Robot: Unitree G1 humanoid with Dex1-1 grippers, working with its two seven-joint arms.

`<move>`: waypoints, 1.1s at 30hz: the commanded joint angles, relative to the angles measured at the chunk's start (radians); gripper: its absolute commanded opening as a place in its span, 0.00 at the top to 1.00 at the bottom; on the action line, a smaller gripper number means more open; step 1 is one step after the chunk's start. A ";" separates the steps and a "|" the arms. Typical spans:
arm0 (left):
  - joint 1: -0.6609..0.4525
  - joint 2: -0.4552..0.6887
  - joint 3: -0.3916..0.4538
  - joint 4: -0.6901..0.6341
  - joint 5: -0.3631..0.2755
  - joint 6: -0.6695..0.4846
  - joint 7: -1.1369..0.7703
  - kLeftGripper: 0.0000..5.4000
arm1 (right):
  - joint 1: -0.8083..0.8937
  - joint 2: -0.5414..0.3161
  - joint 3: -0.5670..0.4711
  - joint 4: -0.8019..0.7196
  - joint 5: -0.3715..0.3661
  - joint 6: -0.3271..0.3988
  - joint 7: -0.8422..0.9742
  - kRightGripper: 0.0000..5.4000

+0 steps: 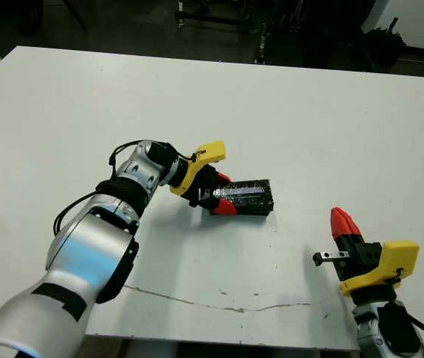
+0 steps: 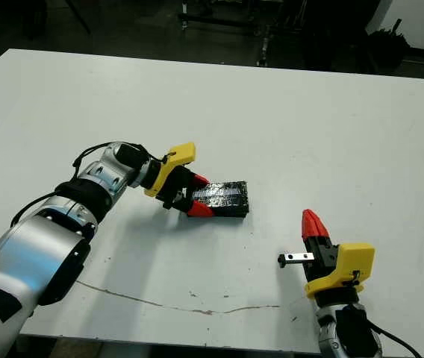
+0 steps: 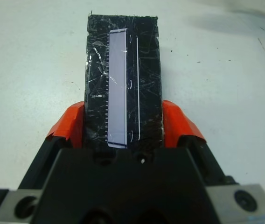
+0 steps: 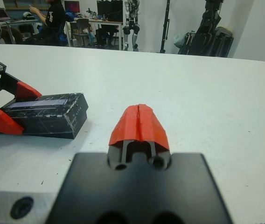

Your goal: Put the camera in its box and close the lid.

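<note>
My left claw point(image 1: 220, 195) grips the lidded black rectangular box point(image 1: 245, 197), shiny speckled lid point(image 3: 122, 84) on top, contents hidden, on the white surface point(image 1: 287, 119); right claw point(image 4: 139, 122) pinched closed, empty.

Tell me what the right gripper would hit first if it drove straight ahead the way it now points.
Probably nothing. The right gripper, jaws shut, points across bare table. The closed box, clamped by the left gripper, lies off to one side of that line, so the way looks free as far as the view shows.
</note>
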 commanded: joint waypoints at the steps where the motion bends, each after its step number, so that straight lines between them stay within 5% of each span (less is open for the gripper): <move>1: 0.029 -0.130 -0.044 0.016 0.037 -0.034 0.000 0.42 | 0.003 -0.011 -0.012 -0.001 -0.001 0.009 -0.009 1.00; 11: 0.023 -0.137 -0.081 0.024 0.081 -0.062 0.011 0.42 | 0.003 -0.010 -0.008 -0.003 0.004 0.016 -0.009 1.00; 16: 0.025 -0.126 -0.070 0.034 0.079 0.020 0.034 0.42 | 0.005 -0.008 -0.007 -0.002 0.003 0.011 -0.011 1.00; 22: 0.055 -0.079 -0.082 0.018 0.103 -0.128 0.086 0.25 | 0.006 -0.008 -0.005 0.004 0.013 0.010 -0.006 1.00; 33: 0.085 -0.034 -0.054 0.037 0.080 -0.129 0.098 0.00 | 0.004 -0.013 -0.001 0.014 0.003 -0.006 -0.002 1.00</move>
